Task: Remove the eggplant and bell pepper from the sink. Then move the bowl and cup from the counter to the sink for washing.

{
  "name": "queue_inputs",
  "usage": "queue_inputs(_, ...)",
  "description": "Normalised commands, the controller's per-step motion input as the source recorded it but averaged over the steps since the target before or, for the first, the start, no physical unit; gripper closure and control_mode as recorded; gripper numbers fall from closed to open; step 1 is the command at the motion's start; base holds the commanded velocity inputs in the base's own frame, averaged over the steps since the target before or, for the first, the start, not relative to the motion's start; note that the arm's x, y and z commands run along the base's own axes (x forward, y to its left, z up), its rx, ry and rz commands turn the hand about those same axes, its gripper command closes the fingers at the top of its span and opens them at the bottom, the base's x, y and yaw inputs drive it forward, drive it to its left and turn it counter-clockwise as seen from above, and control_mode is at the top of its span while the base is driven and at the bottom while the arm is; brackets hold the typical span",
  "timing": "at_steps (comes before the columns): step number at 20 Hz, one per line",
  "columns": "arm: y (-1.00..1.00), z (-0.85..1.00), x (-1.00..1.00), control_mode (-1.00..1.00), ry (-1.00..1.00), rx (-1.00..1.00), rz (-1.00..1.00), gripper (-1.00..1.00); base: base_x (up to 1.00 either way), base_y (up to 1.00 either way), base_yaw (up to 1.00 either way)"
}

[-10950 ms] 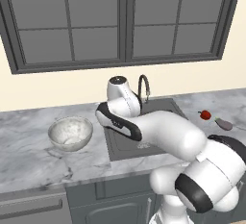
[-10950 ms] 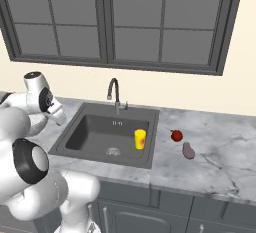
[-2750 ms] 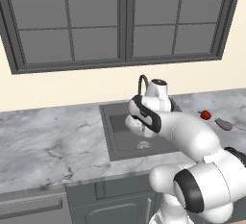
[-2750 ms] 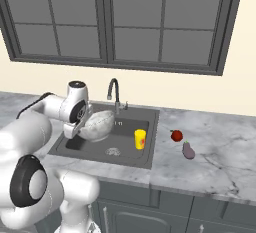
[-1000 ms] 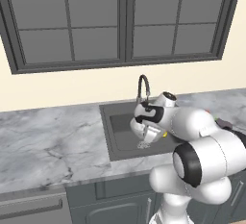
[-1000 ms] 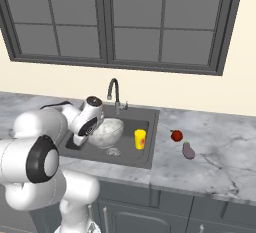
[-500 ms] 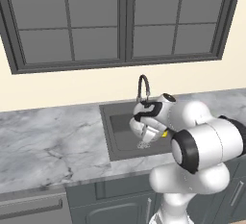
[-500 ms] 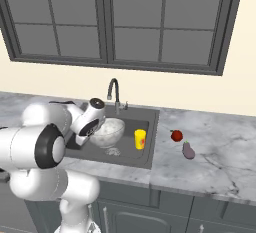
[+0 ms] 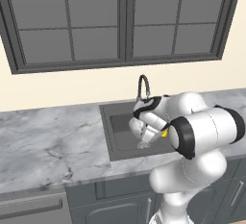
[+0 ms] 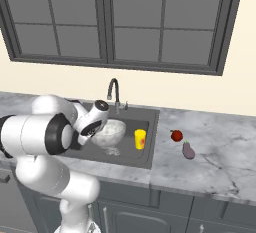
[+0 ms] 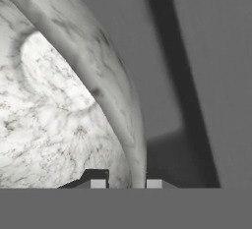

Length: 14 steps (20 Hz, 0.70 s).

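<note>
The white-grey marbled bowl (image 10: 113, 130) sits low in the dark sink (image 10: 131, 154), just above the round drain (image 10: 112, 151). My gripper (image 10: 99, 131) is shut on the bowl's left rim. In the hand view the rim of the bowl (image 11: 59, 100) runs down between the two fingertips of the gripper (image 11: 126, 183). The yellow cup (image 10: 140, 139) stands upright in the sink, right of the bowl. The red bell pepper (image 10: 176, 135) and the purple eggplant (image 10: 188, 150) lie on the marble counter (image 10: 210, 162), right of the sink.
A curved gooseneck faucet (image 10: 114, 89) rises at the sink's back edge, close above my hand. A dark-framed window runs along the wall behind. The counter (image 9: 48, 141) stretches wide to the left of the sink (image 9: 117, 131).
My arm has folded in closer over the basin, and the bowl has moved from the counter left of the sink down into the sink. Cup, pepper and eggplant have stayed put.
</note>
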Motion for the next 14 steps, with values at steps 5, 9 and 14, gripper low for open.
queue_inputs(5,0.00,-0.18,0.09,-1.00,0.00,0.01,-0.01,1.00,0.00,0.00,0.00)
queue_inputs(9,0.02,-0.15,0.11,-1.00,0.00,0.01,-0.02,1.00,0.00,0.00,0.00)
queue_inputs(14,0.03,-0.12,0.16,-1.00,0.00,0.00,-0.02,1.00,0.00,0.00,0.00)
